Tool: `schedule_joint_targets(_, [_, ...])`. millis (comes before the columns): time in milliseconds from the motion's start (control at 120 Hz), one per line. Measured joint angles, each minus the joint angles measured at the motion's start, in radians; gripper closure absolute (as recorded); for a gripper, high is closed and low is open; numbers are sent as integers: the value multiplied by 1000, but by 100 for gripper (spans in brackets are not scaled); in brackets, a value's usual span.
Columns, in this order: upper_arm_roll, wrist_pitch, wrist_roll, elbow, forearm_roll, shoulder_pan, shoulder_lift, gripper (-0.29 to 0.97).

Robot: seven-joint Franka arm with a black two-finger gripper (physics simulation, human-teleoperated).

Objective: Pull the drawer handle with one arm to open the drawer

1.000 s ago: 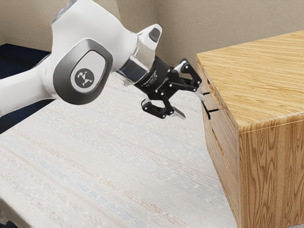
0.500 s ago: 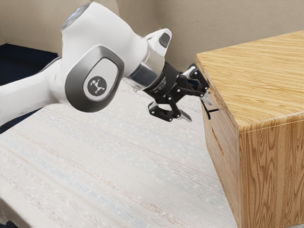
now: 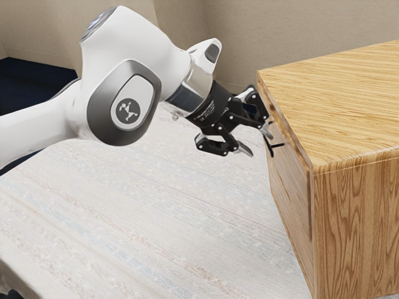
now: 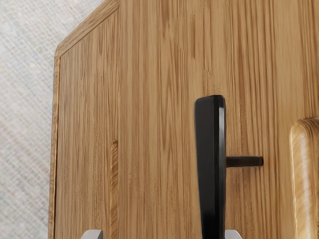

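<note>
A light wooden cabinet (image 3: 336,106) stands at the exterior view's right. Its drawer front (image 3: 283,169) faces the arm and sits slightly out from the cabinet body. A thin black bar handle (image 3: 272,144) juts from that front on short posts. My black gripper (image 3: 257,142) is open right at the handle, one finger above it and one below. In the wrist view the handle (image 4: 209,164) stands close in front of the hand, between my grey fingertips (image 4: 92,234) and nearer to one of them. The wooden drawer front (image 4: 149,124) lies behind it.
The cabinet rests on a pale woven tabletop (image 3: 137,205), which stretches bare under the arm and toward the exterior view's left. A beige wall (image 3: 280,31) stands behind. The cabinet's top edge overhangs just above the gripper.
My hand has moved toward the exterior view's right, from a short way off the cabinet up to the handle. In the last half second it barely shifted. The drawer front has moved out slightly.
</note>
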Motion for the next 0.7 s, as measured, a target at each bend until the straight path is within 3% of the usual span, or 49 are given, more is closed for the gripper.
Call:
schedule_joint_targets(492, [1,-40,24,3,4,29,-12,60])
schedule_joint_targets(700, [-45,-69,30,2,3,103,-33,62])
